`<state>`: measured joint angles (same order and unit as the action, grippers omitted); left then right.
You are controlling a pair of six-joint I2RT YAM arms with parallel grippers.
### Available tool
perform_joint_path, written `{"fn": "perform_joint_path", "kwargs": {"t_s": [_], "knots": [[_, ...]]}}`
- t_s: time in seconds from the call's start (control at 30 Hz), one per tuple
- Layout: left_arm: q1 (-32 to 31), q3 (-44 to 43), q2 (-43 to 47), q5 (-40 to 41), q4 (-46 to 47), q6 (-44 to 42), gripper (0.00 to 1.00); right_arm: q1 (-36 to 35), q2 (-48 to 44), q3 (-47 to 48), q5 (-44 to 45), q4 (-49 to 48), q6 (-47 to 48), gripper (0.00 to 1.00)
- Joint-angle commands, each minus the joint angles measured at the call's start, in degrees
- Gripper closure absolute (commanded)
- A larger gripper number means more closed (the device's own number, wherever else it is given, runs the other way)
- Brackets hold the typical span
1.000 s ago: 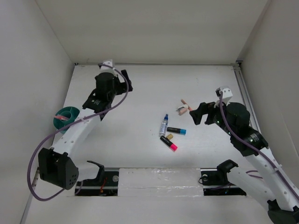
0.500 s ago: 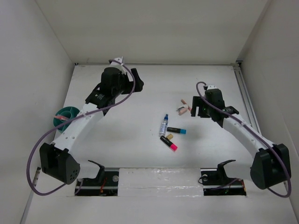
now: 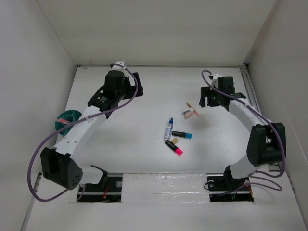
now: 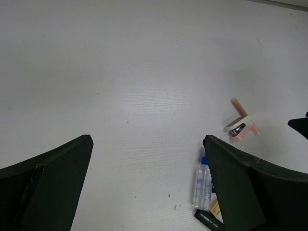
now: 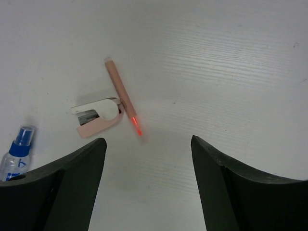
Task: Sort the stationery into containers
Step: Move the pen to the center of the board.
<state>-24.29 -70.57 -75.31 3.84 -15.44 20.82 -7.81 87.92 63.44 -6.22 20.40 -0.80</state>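
Observation:
The stationery lies mid-table: a thin pink pen [image 3: 191, 108] against a small pink-and-white stapler [image 3: 186, 114], a clear blue-capped bottle [image 3: 168, 129], a black marker with a blue end [image 3: 182, 135], a black marker with a pink end [image 3: 173, 147] and a tan bit [image 3: 175, 141]. The teal container [image 3: 69, 118] stands at the left edge. My right gripper [image 5: 148, 139] hangs open just right of the pink pen [image 5: 121, 96], nothing between its fingers. At the back left my left gripper [image 4: 147, 139] is wide open and empty over bare table, with the clear bottle [image 4: 201, 180] by its right finger.
White walls close the table in on the left, back and right. The left arm [image 3: 82, 130] stretches past the teal container. The stapler [image 5: 96, 118] lies left of my right gripper's left finger [image 5: 72, 187].
The right arm lowered its gripper beside the pink pen, jaws a little narrower. The left wrist shifted slightly right.

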Motion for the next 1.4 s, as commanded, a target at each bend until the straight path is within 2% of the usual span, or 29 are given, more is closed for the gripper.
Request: {"fn": "perform_joint_path", "kwargs": {"t_s": [0.0, 0.2, 0.23, 0.43, 0.97, 1.07, 1.27, 1.3, 1.37], "knots": [[0.1, -2.6, 0.9, 2.6, -0.1, -1.0, 0.01, 3.6, 1.4, 1.2, -8.7, -1.7, 3.5, 0.23], [0.1, -2.1, 0.9, 2.6, -0.1, -1.6, 0.01, 3.2, 5.2, -0.9, -10.7, -3.9, 3.5, 0.26], [0.1, -2.1, 0.3, 2.6, -0.1, -1.6, 0.01, 3.2, 5.9, -0.9, -9.9, -3.9, 3.5, 0.30], [0.1, -2.6, -0.2, 2.6, -1.2, -1.6, 0.01, 0.9, 10.9, -1.9, -7.8, -5.1, 3.5, 0.37], [0.1, -2.6, 0.3, 2.1, -1.2, -2.1, 0.01, -1.8, 13.7, -0.2, -2.6, -3.4, 2.8, 0.41], [0.1, -2.6, 0.9, 2.1, -1.2, -2.1, 0.01, -2.3, 13.7, -0.2, -2.0, -2.1, 2.8, 0.48], [0.1, -2.6, 1.4, 2.1, -1.2, -2.1, 0.01, -3.3, 13.7, 0.3, -0.9, -1.5, 2.8, 0.52], [0.1, -2.6, 1.4, 2.6, -1.2, -2.1, 0.01, -3.3, 13.7, 0.3, -0.9, -1.5, 2.8, 0.58], [0.1, -2.6, 1.4, 2.6, -1.2, -2.1, 0.01, -3.3, 13.7, 0.3, -0.4, -1.5, 2.8, 0.60]]}}
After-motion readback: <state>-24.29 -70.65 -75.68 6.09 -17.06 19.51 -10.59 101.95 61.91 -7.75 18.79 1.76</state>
